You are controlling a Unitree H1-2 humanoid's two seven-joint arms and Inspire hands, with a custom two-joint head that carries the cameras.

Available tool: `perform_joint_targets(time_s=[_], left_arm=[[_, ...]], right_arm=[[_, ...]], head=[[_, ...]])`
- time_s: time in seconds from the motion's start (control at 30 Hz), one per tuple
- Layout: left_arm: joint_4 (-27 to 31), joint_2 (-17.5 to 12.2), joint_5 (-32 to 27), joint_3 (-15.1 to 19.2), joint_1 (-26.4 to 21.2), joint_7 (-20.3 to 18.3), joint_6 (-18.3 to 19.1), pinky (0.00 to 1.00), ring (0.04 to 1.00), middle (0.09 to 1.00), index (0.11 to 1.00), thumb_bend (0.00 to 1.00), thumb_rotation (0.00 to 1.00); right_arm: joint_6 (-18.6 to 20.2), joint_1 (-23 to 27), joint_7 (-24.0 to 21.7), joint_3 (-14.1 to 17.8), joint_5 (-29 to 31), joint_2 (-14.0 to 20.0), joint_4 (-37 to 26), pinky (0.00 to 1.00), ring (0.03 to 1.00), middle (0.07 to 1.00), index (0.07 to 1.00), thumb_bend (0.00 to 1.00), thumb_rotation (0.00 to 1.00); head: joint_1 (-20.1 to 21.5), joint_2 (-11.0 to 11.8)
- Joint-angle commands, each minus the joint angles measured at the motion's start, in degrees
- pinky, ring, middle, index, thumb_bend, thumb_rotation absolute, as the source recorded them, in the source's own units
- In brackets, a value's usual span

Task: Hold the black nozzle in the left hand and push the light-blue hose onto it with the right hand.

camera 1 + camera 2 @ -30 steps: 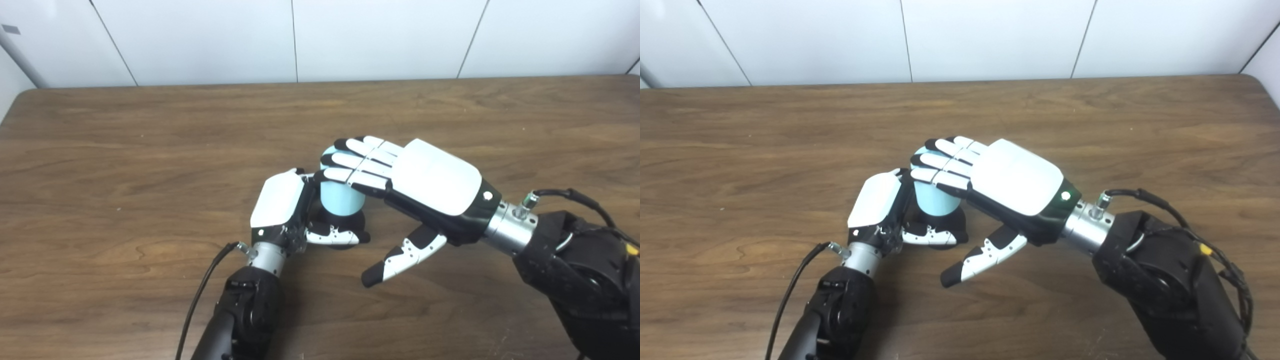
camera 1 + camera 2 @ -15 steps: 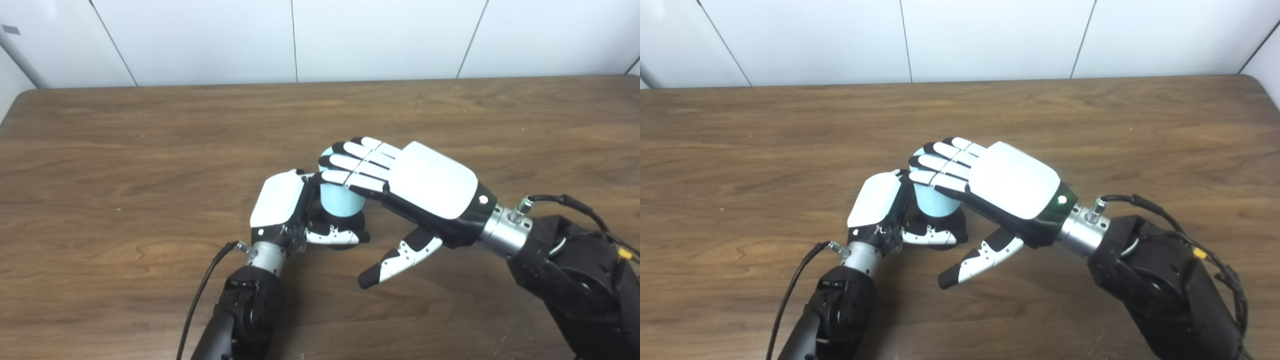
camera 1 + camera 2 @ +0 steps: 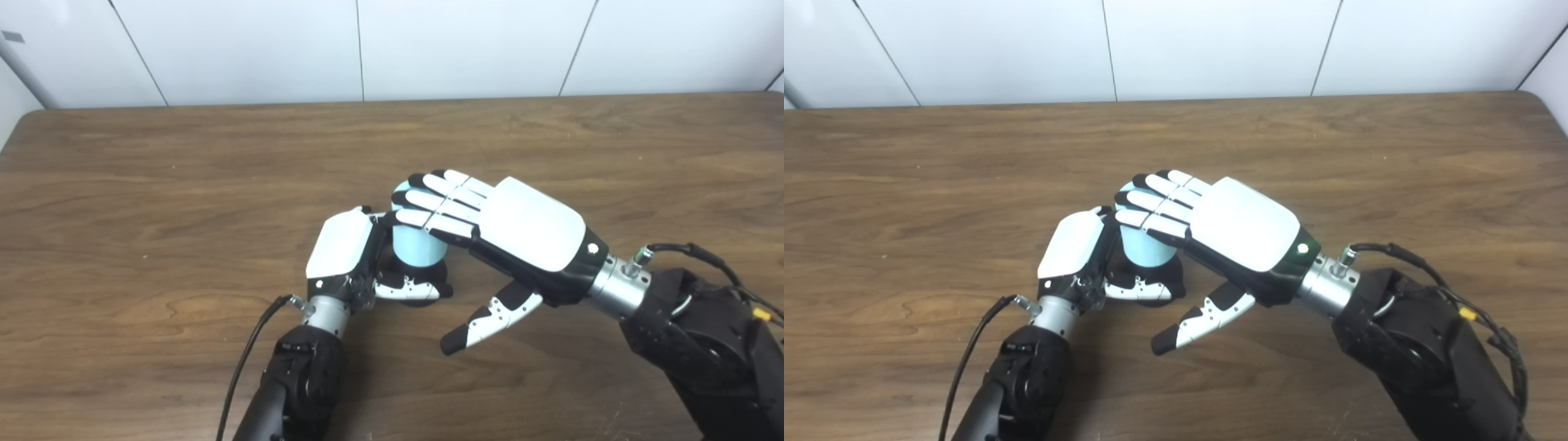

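The light-blue hose (image 3: 415, 246) stands upright as a short cylinder on the black nozzle (image 3: 438, 270), near the middle of the table. My left hand (image 3: 342, 251) is shut on the nozzle from the left, its thumb wrapped across the nozzle's front. Lying flat across the hose's top is my right hand (image 3: 520, 223), which comes in from the right. Its fingers (image 3: 429, 202) are stretched out and cover the rim, and its thumb hangs free below, touching nothing. The hand is open. Most of the nozzle is hidden by the left hand and the hose.
The brown wooden table (image 3: 153, 184) stretches to a white panelled wall at the back. A black cable (image 3: 245, 361) runs along my left forearm, and another cable (image 3: 698, 251) loops off my right wrist.
My right hand and wrist have shifted slightly left and down over the hose top. The left hand, nozzle and hose stay in place.
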State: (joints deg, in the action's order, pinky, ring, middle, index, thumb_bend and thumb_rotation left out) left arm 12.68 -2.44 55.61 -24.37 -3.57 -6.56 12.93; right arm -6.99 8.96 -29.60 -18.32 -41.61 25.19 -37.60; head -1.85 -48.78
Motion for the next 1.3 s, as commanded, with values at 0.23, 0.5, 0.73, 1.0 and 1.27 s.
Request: perform_joint_targets(time_s=[0.23, 0.5, 0.73, 1.0, 1.27], left_arm=[[0.9, 0.1, 0.4, 0.1, -0.8, -0.1, 0.0, 0.89, 0.658, 0.467, 0.504, 0.52, 0.0], [1.1, 0.2, 0.6, 0.1, -0.9, -0.4, 0.1, 0.89, 0.659, 0.469, 0.502, 0.52, 0.0], [1.1, 0.1, 0.6, 0.1, -1.0, -0.5, 0.0, 0.88, 0.655, 0.474, 0.498, 0.52, 0.0], [0.9, 0.1, 0.9, 0.0, -1.2, -0.5, -0.1, 0.88, 0.656, 0.474, 0.498, 0.52, 0.0], [1.1, 0.3, 0.7, 0.1, -1.0, -0.5, 0.0, 0.88, 0.658, 0.47, 0.501, 0.52, 0.0]], right_arm=[[0.6, -4.5, -5.2, -2.6, -1.3, 3.3, 4.9, 0.9, 0.971, 0.913, 0.882, 0.64, 1.0], [0.7, -5.2, -3.9, -3.8, -0.4, 3.7, 6.2, 0.89, 0.964, 0.921, 0.886, 0.62, 1.0], [1.5, -5.0, -3.6, -4.6, -0.2, 3.9, 6.2, 0.89, 0.967, 0.92, 0.89, 0.62, 1.0], [2.1, -4.9, -3.6, -5.5, 0.0, 4.3, 6.9, 0.9, 0.961, 0.918, 0.886, 0.63, 1.0], [2.7, -5.0, -3.4, -5.7, 1.3, 4.2, 7.2, 0.88, 0.941, 0.904, 0.872, 0.63, 1.0]], head=[[-0.3, -0.2], [-0.2, -0.2], [0.0, -0.3], [0.1, -0.4], [0.0, -0.5]])
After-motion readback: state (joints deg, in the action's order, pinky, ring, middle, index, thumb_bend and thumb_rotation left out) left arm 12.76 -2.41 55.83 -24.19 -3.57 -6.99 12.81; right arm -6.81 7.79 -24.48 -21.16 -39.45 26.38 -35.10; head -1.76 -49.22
